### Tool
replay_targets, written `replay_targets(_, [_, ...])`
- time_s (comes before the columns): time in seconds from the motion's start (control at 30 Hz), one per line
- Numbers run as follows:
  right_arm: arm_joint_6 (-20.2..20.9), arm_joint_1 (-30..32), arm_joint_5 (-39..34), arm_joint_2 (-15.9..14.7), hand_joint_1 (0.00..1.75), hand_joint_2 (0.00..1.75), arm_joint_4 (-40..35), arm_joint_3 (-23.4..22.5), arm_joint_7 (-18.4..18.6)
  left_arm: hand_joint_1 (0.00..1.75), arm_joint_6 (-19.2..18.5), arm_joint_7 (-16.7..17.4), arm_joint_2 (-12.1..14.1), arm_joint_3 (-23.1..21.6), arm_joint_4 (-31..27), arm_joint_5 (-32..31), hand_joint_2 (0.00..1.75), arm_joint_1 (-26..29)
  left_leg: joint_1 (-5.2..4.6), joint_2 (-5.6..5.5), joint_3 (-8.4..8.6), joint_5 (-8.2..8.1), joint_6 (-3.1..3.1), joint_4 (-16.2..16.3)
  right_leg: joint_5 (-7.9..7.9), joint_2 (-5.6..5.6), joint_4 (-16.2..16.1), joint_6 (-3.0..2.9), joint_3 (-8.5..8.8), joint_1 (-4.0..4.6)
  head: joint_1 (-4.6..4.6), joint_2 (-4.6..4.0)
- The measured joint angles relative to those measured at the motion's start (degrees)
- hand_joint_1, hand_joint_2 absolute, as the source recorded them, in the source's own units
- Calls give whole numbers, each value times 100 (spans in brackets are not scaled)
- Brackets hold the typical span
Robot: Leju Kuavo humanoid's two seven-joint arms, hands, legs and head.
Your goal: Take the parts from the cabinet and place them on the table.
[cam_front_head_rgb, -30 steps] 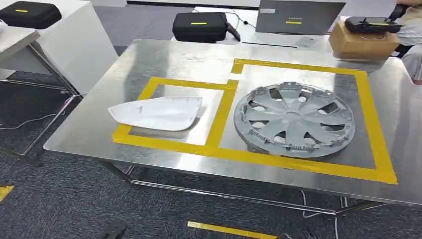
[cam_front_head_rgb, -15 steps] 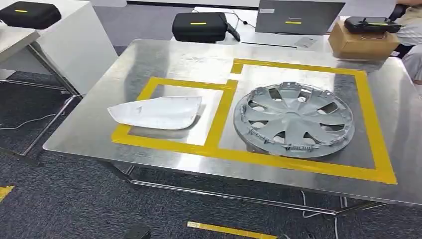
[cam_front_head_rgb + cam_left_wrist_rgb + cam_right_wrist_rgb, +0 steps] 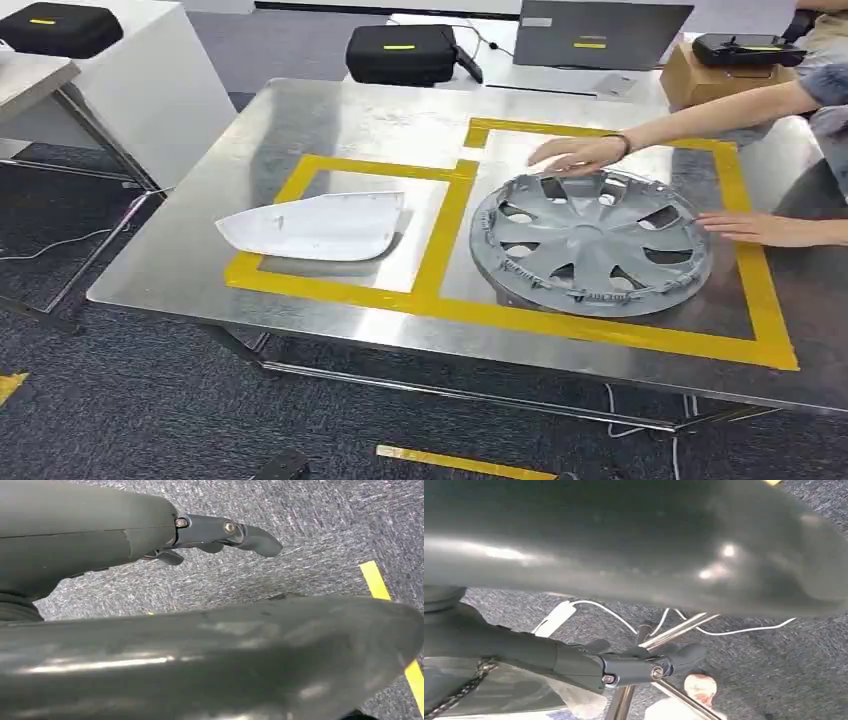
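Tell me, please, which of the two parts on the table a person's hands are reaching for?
The grey wheel cover in the larger yellow-taped box; a person's hands are at its edges. The white mirror cover lies untouched.

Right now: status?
Left hand and right hand open, hanging low. Hubcap and mirror cover on table. Person's hands at hubcap.

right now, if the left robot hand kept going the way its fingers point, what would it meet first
Probably just the grey carpet. The left robot hand holds nothing, and nothing lies ahead of its fingers, though depth is hard to judge.
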Motion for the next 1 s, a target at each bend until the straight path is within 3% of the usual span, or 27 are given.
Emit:
replay_targets(0.63, [13, 3, 0, 4, 0, 0, 26, 0, 0, 0, -109, -136, -13, -57, 0, -24, 0, 0, -10, 0, -4, -11, 2, 8, -1, -1, -5, 2, 7, -5, 0, 0])
replay_targets(0.9, [13, -3, 17, 9, 0, 0, 33, 0, 7, 0, -125, -208, -13, -81, 0, 0, 0, -3, -33, 0, 3, -42, 53, 48, -15, -2, -5, 37, 34, -24, -2, 0])
replay_targets(1.0, [13, -3, 24, 9, 0, 0, 33, 0, 20, 0, -155, -205, -13, -81, 0, 48, 0, -6, -50, 0, 7, -43, 99, 70, 2, -5, -14, 89, 56, -42, -2, 0])
